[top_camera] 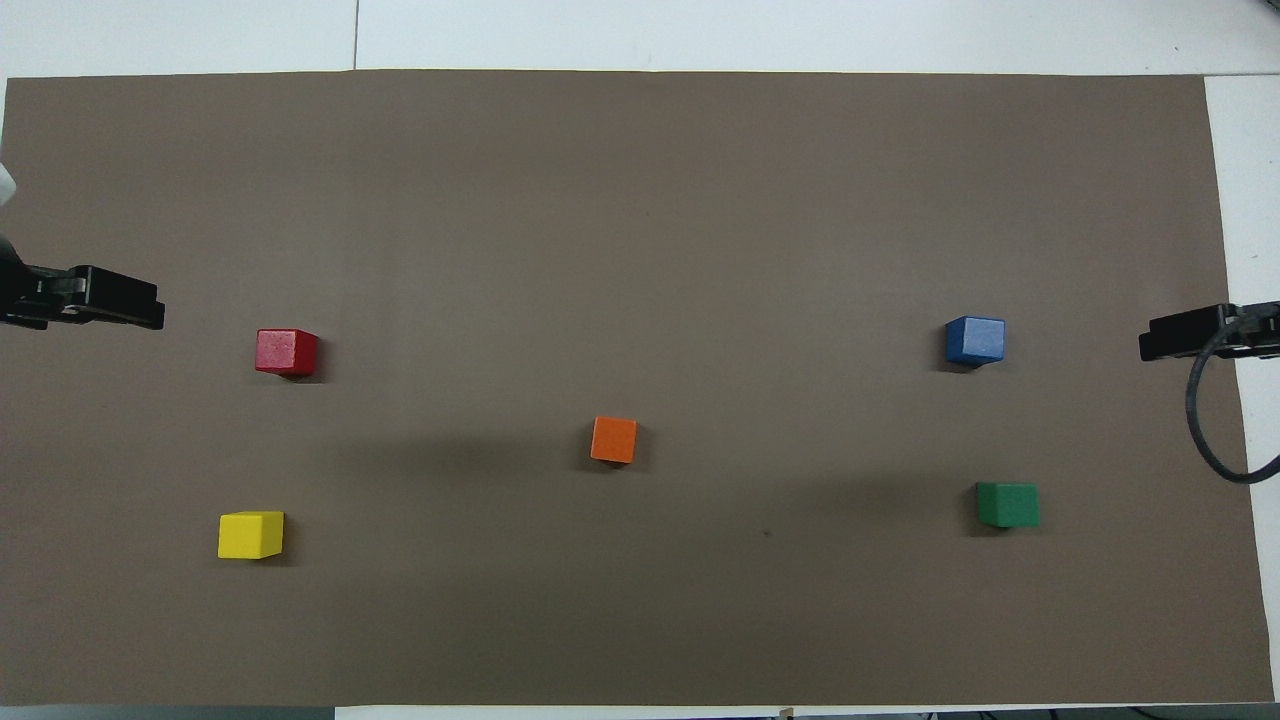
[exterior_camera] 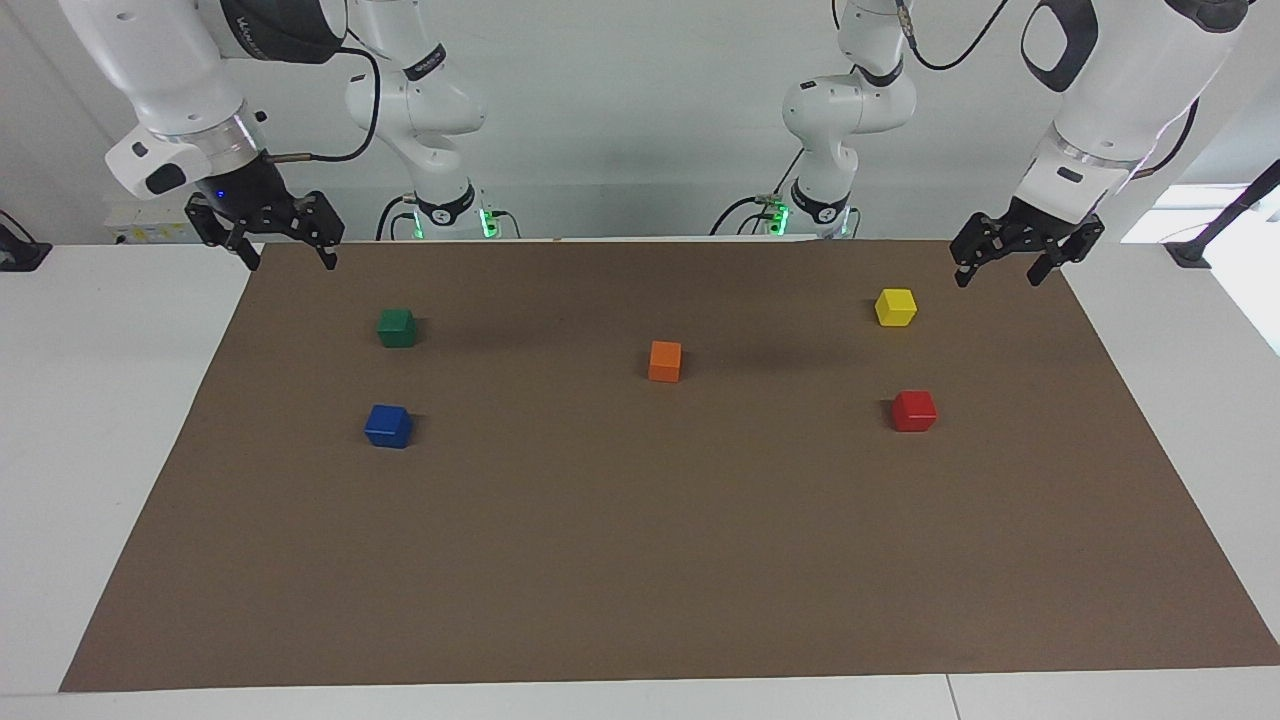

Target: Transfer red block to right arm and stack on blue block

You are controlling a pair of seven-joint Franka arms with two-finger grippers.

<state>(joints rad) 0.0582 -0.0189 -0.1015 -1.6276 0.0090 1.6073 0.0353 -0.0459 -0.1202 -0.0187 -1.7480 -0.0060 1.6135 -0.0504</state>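
Note:
The red block (exterior_camera: 913,410) sits on the brown mat (exterior_camera: 640,560) toward the left arm's end; it also shows in the overhead view (top_camera: 286,352). The blue block (exterior_camera: 388,426) sits toward the right arm's end and shows in the overhead view (top_camera: 975,340) too. My left gripper (exterior_camera: 998,276) is open and empty, raised over the mat's edge at its own end, apart from the red block. My right gripper (exterior_camera: 291,260), with a blue wrist light, is open and empty, raised over the mat's edge at its end. Both arms wait.
A yellow cube (exterior_camera: 895,307) lies nearer to the robots than the red block. A green cube (exterior_camera: 397,327) lies nearer to the robots than the blue block. An orange cube (exterior_camera: 665,361) sits mid-mat. White table surrounds the mat.

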